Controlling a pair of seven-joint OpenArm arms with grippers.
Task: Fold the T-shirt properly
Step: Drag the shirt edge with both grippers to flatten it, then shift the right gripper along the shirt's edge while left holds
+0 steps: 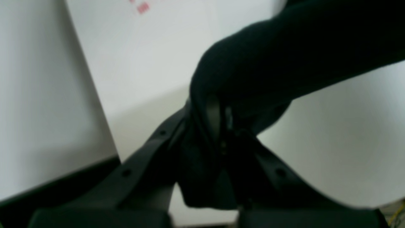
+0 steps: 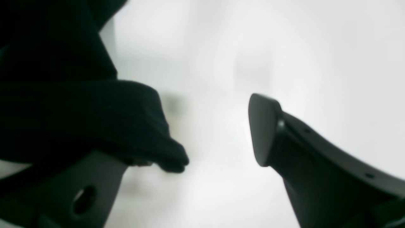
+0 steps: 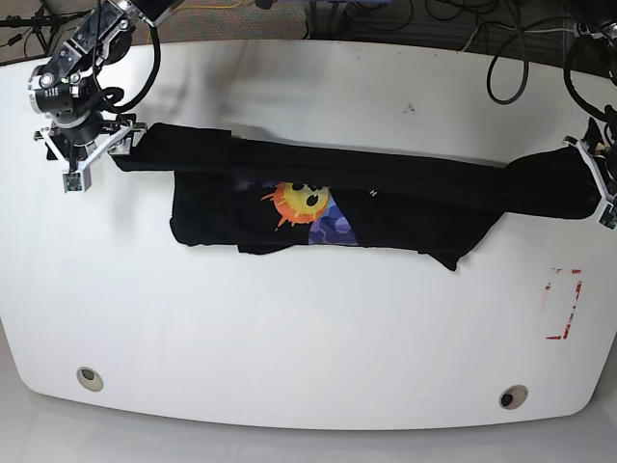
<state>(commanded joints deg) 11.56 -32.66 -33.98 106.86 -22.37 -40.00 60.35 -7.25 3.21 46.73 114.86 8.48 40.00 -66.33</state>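
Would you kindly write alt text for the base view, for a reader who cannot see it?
A black T-shirt is stretched across a white table, the left gripper clamping one end and the right gripper at the other. Its emoji face shows near the middle.

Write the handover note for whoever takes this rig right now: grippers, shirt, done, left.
Left gripper: shut on a bunched corner of the T-shirt, at the base view's right end.
Right gripper: open. Cloth drapes over one finger, the other finger stands clear, so nothing is pinched.
T-shirt: stretched in a long band across the white table, its upper edge doubled over, the emoji face showing below the fold.
Done: a first lengthwise fold looks begun.
Left: probably regrip the free end with the right gripper, lay the shirt flat, finish the folds. No tidy folded shape yet.
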